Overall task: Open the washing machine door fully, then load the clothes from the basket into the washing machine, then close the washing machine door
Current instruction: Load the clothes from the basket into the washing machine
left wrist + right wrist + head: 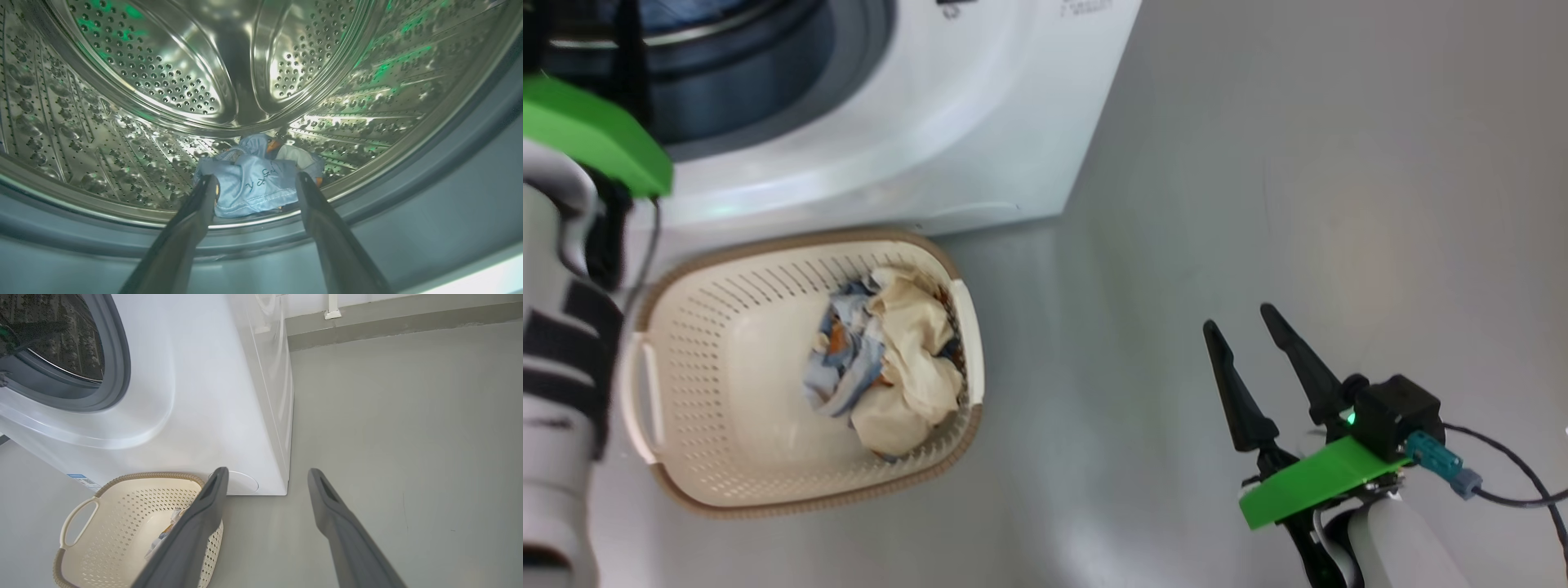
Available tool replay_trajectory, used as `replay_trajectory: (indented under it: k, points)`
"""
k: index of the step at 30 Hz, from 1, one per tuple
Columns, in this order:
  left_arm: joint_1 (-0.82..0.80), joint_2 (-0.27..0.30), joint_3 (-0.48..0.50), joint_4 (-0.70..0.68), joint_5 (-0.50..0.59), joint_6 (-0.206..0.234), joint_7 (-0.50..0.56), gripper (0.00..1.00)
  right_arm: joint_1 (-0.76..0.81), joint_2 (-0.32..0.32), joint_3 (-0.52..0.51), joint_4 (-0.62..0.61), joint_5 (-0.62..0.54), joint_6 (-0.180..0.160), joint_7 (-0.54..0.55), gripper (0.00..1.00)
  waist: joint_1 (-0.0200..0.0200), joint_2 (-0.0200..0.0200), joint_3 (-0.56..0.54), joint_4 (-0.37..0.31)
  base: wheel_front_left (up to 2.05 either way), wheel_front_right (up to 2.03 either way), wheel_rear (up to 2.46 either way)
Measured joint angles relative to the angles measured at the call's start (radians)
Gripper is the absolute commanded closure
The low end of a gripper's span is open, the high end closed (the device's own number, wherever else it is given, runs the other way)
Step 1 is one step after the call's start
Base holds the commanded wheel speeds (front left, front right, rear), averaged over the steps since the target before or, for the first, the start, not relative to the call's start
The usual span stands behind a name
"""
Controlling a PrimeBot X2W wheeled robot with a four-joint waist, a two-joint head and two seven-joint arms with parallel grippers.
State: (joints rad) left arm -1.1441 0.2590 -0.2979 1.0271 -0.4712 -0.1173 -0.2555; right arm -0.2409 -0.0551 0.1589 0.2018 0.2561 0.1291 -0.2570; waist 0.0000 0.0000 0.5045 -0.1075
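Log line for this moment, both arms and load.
left gripper: open, reaching into drum | light blue garment: lying in drum | right gripper: open, over floor | basket: holds clothes

Bright even light, green glints on steel drum (pixel 163 81), slight blur, edges bent

Smooth grey floor (pixel 1258 163), pale skirting (pixel 388 326)

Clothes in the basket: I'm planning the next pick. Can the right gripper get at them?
Probably yes: the right gripper is open beside the basket, nothing lies between, and the clothes sit uncovered.
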Motion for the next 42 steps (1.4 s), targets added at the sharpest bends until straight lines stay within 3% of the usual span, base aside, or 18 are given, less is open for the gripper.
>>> replay_trajectory:
  k: [21,33,42]
  points:
    - [0.713,-0.045,0.171,-0.656,0.096,0.084,0.000,0.00,0.179,-0.014,-0.021,0.003,-0.017,0.000,0.000,0.00,0.0000,0.0000,-0.295,0.069,0.00,0.00,0.00]
    - [1.035,-0.032,0.222,-0.909,0.151,0.134,0.000,0.00,0.240,-0.018,-0.031,-0.025,-0.027,0.000,0.000,0.00,0.0000,0.0000,-0.412,0.077,0.00,0.00,0.00]
    - [1.170,-0.030,0.247,-0.983,0.159,0.166,0.000,0.00,0.264,-0.025,-0.038,-0.031,-0.027,0.000,0.000,0.00,0.0000,0.0000,-0.437,0.089,0.00,0.00,0.00]
